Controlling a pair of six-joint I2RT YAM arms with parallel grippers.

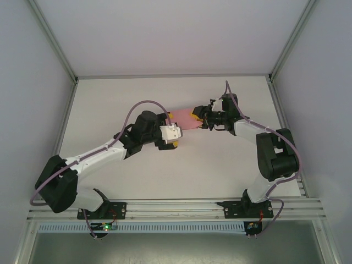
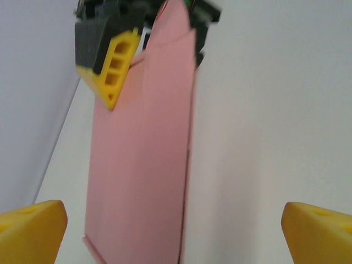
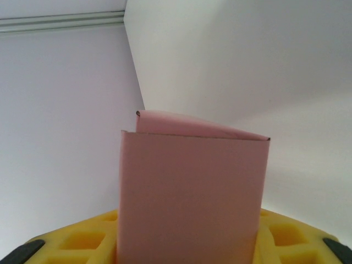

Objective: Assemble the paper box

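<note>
Paper box (image 1: pixel 182 119) hangs over mid-counter between the two tools: plain pink card, folded into a box with real thickness rather than a flat sleeve. From the top camera only a short pink strip is visible, with its left end hidden under the left arm's wrist and its right end covered by the right tool (image 1: pixel 197 117). In the right wrist view the paper box (image 3: pixel 190 192) stands up from between that tool's yellow pads (image 3: pixel 82 242). Its far end shows two card layers with a thin gap between them; the inside is not visible and the bottom is cut off by the frame. The right tool (image 3: pixel 187 250) is clenched on that end of the card. In the left wrist view the paper box (image 2: pixel 143 165) runs lengthwise away from the camera as a long pink panel, blurred, with a small tab or flap corner at the near left edge. The right tool (image 2: pixel 159 49) grips its far end, one yellow finger (image 2: pixel 113 71) on the left face and a black part on the right. The card hangs well above the white counter (image 1: pixel 220 165). The left tool (image 2: pixel 176 234) is released, jaws spread wide, with yellow fingertips (image 2: pixel 33 231) at the two lower corners on either side of the card's near end and not touching it. Left tool (image 1: pixel 175 131) is just beside the box's left end.
</note>
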